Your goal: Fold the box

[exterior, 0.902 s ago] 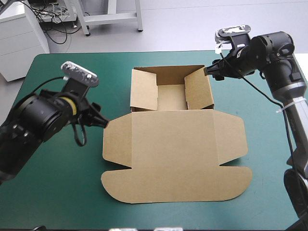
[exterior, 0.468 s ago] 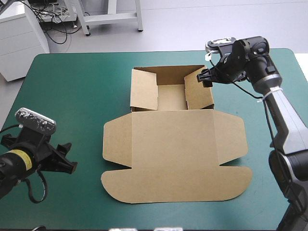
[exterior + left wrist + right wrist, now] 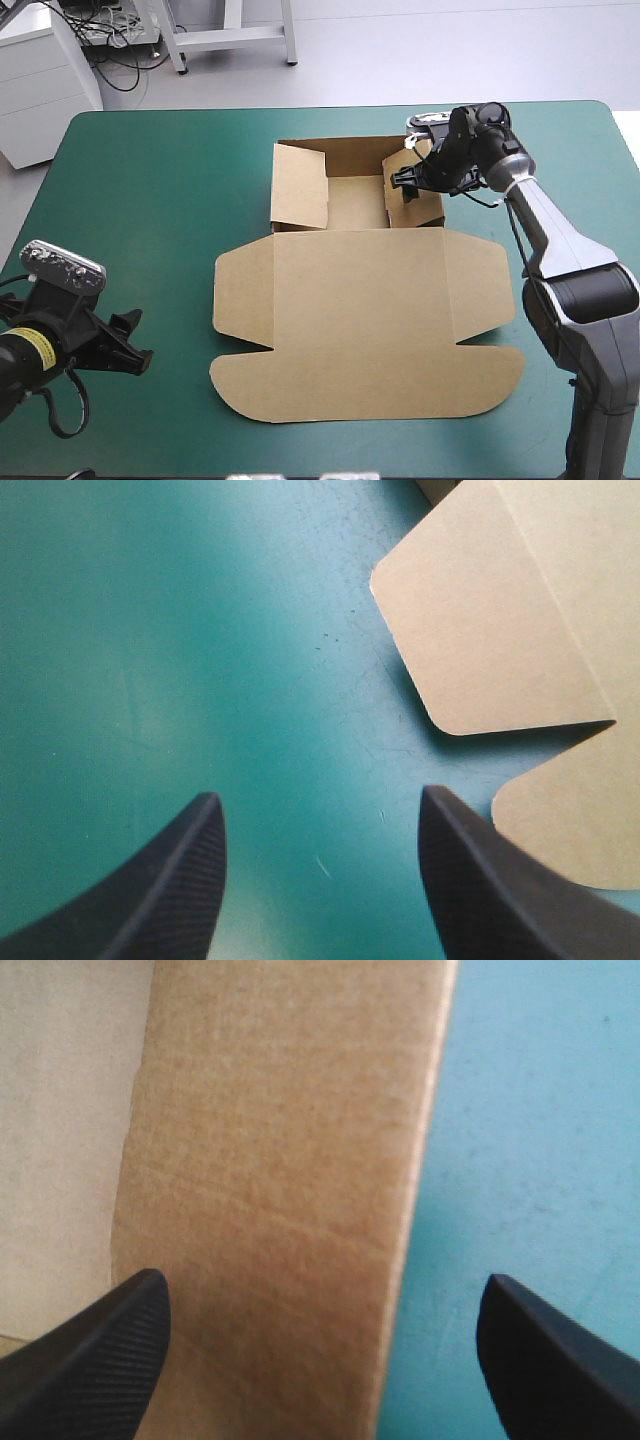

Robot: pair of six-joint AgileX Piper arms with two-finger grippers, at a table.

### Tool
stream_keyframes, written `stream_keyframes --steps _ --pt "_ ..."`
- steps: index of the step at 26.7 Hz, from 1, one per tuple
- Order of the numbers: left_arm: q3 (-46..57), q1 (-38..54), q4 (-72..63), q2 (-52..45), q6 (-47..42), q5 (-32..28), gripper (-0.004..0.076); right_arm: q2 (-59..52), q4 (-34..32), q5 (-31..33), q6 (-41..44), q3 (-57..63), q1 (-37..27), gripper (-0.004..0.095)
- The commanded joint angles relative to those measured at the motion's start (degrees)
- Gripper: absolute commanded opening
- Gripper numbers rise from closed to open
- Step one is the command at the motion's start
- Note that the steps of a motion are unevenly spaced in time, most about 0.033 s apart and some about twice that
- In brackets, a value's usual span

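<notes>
- Lower left: the left gripper (image 3: pixel 133 338) has backed well away from the box (image 3: pixel 360 300), its fingers spread over the bare teal-green cover (image 3: pixel 150 200).
- Centre: box walls raised, lid flat.
- Upper right: the right gripper (image 3: pixel 405 182) has moved in, fingers apart astride the right wall (image 3: pixel 425 205), likely to grip it.

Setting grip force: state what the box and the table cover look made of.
Box: brown board, matte, likely cardboard; faint fibrous grain and cut edges show. Table cover: teal-green, smooth, perhaps vinyl or rubber mat; fine scratches and a soft sheen show.

Pale grey floor (image 3: pixel 400 50) lay beyond teal-green tabletop (image 3: pixel 150 250); white cabinet (image 3: pixel 42 85) stood at 10 o'clock, white frame legs (image 3: pixel 230 38) at 12.
</notes>
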Motion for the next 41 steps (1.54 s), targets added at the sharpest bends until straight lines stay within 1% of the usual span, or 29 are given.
stream_keyframes --steps 1,4,7,9,11,12,13,16,18,23,30,32,34,37,38,41 --pt "-1.2 -0.2 0.9 0.0 0.0 -2.2 0.0409 -1.3 1.6 -3.1 -0.1 -2.1 -0.3 0.0722" --pt "-1.2 -0.2 0.9 0.0 0.0 -2.2 0.0410 0.6 1.8 -3.1 -0.1 -3.3 -0.3 0.0648" --pt "-1.2 -0.2 0.9 0.0 0.0 -2.2 0.0409 1.5 1.2 -3.1 0.4 -4.4 -0.3 0.0483" --pt "-1.2 -0.2 0.8 0.0 0.0 -2.0 0.0407 1.6 -0.2 -3.0 0.5 -4.8 -0.3 0.0281" --pt "-1.2 -0.2 0.8 0.0 0.0 -1.5 0.0407 1.6 -3.0 -2.2 0.3 -5.3 -0.3 0.0035" --pt "-1.2 -0.2 0.8 0.0 0.0 -1.4 0.0407 1.6 -4.8 -1.5 0.3 -5.9 -0.3 -0.0016" --pt "-1.2 -0.2 0.8 0.0 0.0 -1.1 0.0407 1.6 -7.2 -0.4 0.3 -6.5 -0.3 -0.0001" --pt "-1.2 -0.2 0.8 0.0 0.0 -1.0 0.0407 1.5 -14.3 2.7 1.6 -7.6 -0.3 -0.0003" --pt "-1.2 -0.2 0.9 0.0 0.0 -0.6 0.0407 1.1 -17.6 3.9 2.5 -7.6 -0.4 -0.0003" --pt "-1.2 -0.2 0.4 0.0 0.4 -0.5 0.0407 0.5 -18.4 6.0 1.9 -7.6 -2.6 -0.0006" --pt "-1.2 -0.2 -0.4 0.0 0.4 0.2 0.0407 -0.1 -20.2 6.0 0.6 -7.6 -6.3 -0.0006" --pt "-1.2 -0.2 -0.4 0.0 0.4 0.2 0.0407 -0.1 -20.1 5.8 0.3 -7.6 -8.1 -0.0006" --pt "-1.2 -0.2 -0.4 0.0 0.4 0.2 0.0407 -0.1 -20.1 4.8 0.1 -7.6 -13.0 -0.0006" --pt "-1.2 -0.2 -0.4 0.0 0.4 0.2 0.0407 -0.1 -19.7 4.7 -0.4 -7.4 -18.4 -0.0005" --pt "-1.2 -0.2 -0.4 0.0 0.4 0.2 0.0407 -0.1 -19.4 4.7 -0.8 -6.9 -21.1 -0.0006" --pt "-1.2 -0.2 -0.4 0.0 0.4 0.2 0.0407 -0.1 -19.2 4.5 -1.4 -6.8 -25.5 -0.0005"
